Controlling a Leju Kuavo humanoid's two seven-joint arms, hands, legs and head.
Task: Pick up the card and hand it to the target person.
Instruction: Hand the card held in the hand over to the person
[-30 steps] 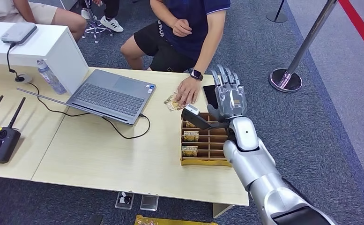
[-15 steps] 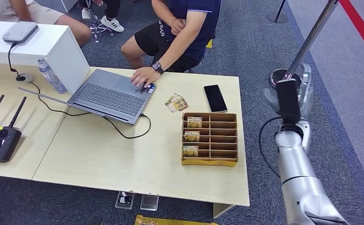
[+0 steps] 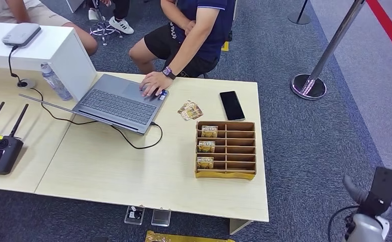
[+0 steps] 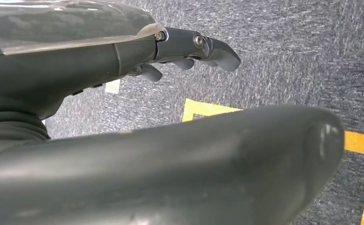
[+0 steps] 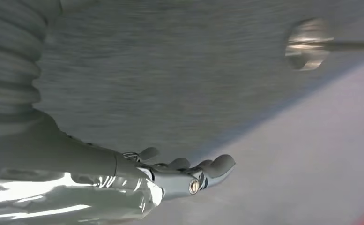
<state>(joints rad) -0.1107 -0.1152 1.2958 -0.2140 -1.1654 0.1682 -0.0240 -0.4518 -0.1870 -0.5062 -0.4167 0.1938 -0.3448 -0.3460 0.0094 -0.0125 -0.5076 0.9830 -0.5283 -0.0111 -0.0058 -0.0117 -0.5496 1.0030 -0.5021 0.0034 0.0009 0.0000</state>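
right hand (image 5: 170, 180) hangs over carpet, fingers apart, holding nothing.

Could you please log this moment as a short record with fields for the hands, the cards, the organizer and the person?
right hand: empty, fingers extended, over carpet off the table's right side
left hand: empty, above the floor
loose cards: on table beside phone
organizer: wooden, cards in three left slots
person's hand: on laptop
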